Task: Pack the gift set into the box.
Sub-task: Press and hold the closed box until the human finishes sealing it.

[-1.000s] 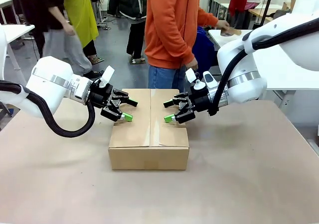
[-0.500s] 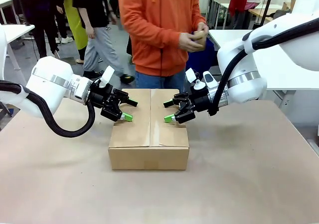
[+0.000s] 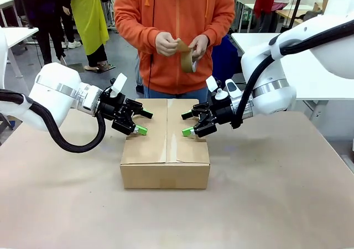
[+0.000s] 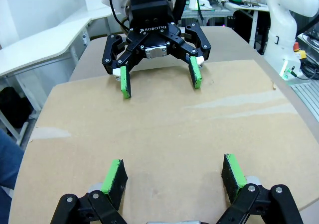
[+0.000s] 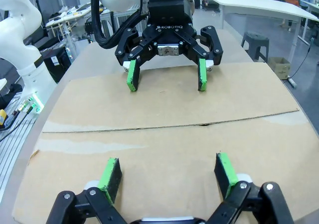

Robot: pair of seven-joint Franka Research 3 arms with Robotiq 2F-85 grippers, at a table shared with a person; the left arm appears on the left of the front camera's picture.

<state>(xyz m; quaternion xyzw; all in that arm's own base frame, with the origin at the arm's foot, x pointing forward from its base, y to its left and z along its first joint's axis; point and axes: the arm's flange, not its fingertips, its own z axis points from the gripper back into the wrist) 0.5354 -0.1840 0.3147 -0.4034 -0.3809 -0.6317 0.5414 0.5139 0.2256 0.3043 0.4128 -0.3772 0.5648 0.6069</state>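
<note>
at table centre the box (image 3: pixel 165 144) sits flaps-down, left gripper (image 3: pixel 137 123) at nine o'clock and right gripper (image 3: pixel 191 124) at three both spread, empty; easing off could let flaps spring before the person's tape (image 3: pixel 187 58) lands.

The front view looks across the surface (image 3: pixel 265 205) toward the person's side, from some way back. Each wrist view sits close above the box (image 4: pixel 164 129), facing the opposite arm's tool; all share the box top.
</note>
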